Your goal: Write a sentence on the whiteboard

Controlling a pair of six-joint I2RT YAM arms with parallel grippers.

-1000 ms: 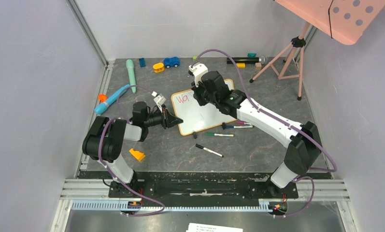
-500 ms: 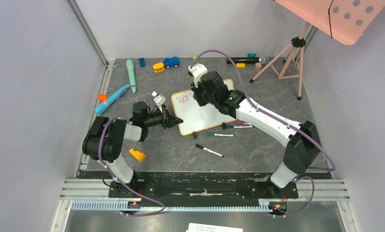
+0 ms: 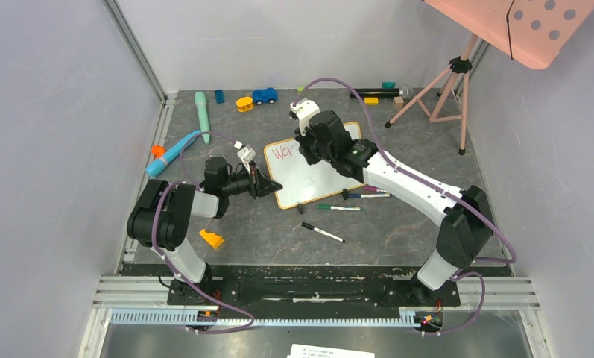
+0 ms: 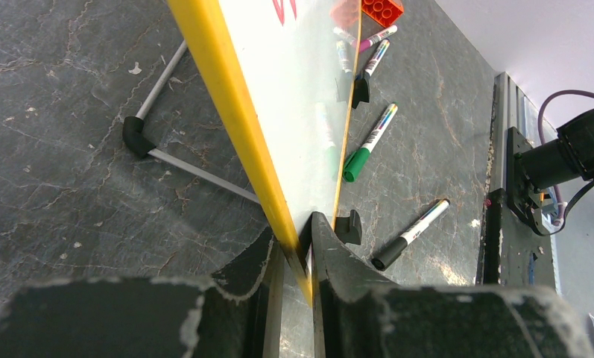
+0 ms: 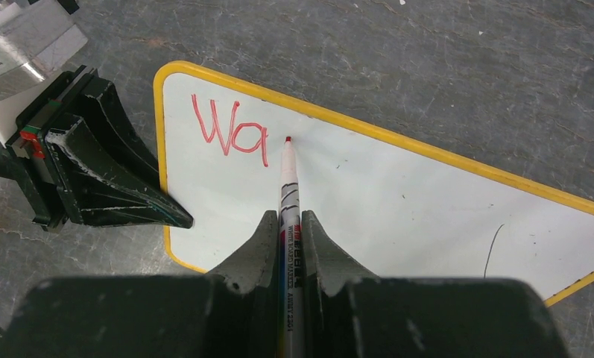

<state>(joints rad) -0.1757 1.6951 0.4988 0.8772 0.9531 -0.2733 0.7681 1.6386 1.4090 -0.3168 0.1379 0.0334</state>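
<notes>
Between lilac walls (image 3: 48, 112), grey table (image 3: 398, 224) bears the whiteboard (image 3: 308, 183).

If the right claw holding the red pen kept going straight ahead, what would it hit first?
The whiteboard: the right gripper is shut on a red marker whose tip points at the white surface just right of the letters "Wa". Whether the tip touches it yet is unclear.

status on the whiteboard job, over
Left gripper clamped on whiteboard edge. Right gripper shut on marker, tip just past the "a". Sentence at "Wa" only. Nothing blocking the board ahead.
</notes>
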